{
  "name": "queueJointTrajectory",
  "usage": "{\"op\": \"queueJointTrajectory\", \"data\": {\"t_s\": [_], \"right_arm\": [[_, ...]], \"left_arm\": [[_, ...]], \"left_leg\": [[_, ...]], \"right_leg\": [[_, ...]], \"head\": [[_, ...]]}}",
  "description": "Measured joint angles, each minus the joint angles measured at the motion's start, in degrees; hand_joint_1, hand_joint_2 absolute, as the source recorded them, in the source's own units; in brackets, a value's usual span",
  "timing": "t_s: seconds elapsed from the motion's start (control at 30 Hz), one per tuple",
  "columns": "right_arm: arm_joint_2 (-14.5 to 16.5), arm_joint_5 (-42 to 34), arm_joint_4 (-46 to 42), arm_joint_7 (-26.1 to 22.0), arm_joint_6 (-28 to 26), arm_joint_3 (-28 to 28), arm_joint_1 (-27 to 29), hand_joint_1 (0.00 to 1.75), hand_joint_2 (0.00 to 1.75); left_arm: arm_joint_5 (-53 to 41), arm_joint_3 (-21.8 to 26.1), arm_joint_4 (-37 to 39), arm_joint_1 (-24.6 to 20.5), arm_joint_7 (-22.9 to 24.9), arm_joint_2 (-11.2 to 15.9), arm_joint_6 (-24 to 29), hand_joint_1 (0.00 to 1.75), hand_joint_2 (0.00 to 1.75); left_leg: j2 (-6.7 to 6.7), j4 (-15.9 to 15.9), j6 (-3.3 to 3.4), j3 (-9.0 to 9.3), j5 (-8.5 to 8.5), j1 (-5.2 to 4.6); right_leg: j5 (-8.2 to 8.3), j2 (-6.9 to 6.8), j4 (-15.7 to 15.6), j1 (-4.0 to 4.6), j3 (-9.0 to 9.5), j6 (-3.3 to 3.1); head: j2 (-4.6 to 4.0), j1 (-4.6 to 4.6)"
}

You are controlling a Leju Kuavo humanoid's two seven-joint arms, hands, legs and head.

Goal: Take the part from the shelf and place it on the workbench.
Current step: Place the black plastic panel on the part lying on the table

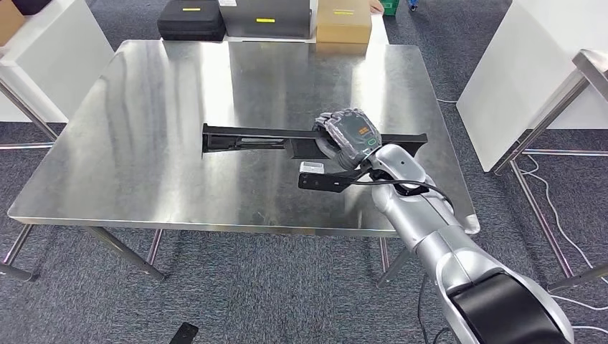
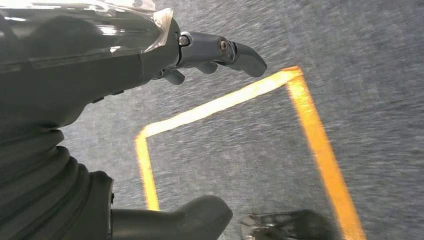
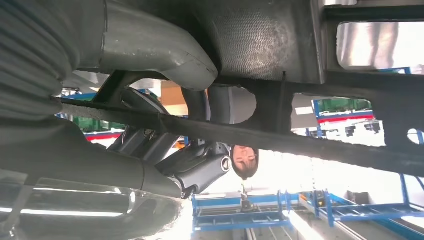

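Observation:
A long black part (image 1: 244, 137) is held up over the right half of the steel workbench (image 1: 143, 107), clear of its top and reaching from the middle to near the right edge. My right hand (image 1: 348, 136) grips it near its right end, fingers wrapped over the top. In the right wrist view the thumb (image 3: 150, 45) and dark fingers (image 3: 200, 165) close around a thin bar of the part (image 3: 320, 147), well above the reflecting tabletop. My left hand (image 2: 100, 75) hangs over the grey carpet with its fingers (image 2: 240, 52) apart and nothing in it.
A black case (image 1: 191, 20), a grey box (image 1: 267, 16) and a cardboard box (image 1: 344, 21) stand beyond the table's far edge. White panels (image 1: 530, 64) and a metal frame (image 1: 573, 79) flank the right side. Yellow floor tape (image 2: 310, 125) runs below my left hand.

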Motion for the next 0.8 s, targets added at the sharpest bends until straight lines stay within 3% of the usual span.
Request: {"op": "queueJointTrajectory", "data": {"t_s": [0.17,0.3,0.43,0.8], "right_arm": [[0.41,1.35,3.72,-1.93,-2.2,0.99,-0.67,1.75,1.75],[0.27,2.41,7.12,-2.14,-5.43,1.7,-0.65,0.0,1.75],[-0.85,2.13,9.52,-1.62,-6.76,1.79,-0.52,0.0,1.75],[-6.55,0.25,12.74,0.59,-5.35,-1.17,0.56,0.0,1.75]], "left_arm": [[3.99,2.42,-0.52,-0.12,-21.2,-0.46,4.2,0.0,1.75],[5.65,4.62,-0.55,-0.07,-23.79,-0.97,3.8,0.0,1.75],[5.79,6.06,-0.55,-0.16,-23.28,-1.14,3.42,0.0,0.0],[6.75,8.49,-0.55,0.31,-23.06,-1.15,1.58,0.0,0.0]], "left_leg": [[0.05,-0.02,-0.15,0.06,-0.08,0.04],[0.1,-0.02,-0.26,0.09,-0.16,0.04],[0.08,-0.02,-0.27,0.1,-0.18,0.03],[0.05,-0.02,-0.23,0.44,-0.27,-0.08]], "right_leg": [[-0.05,0.02,0.01,0.04,0.03,-0.14],[-0.1,0.11,0.01,0.04,0.02,-0.21],[-0.13,0.09,0.01,0.03,0.04,-0.25],[-0.14,0.1,-0.11,-0.05,0.47,-0.24]], "head": [[0.0,0.01],[0.0,0.01],[0.0,0.03],[0.0,0.02]]}}
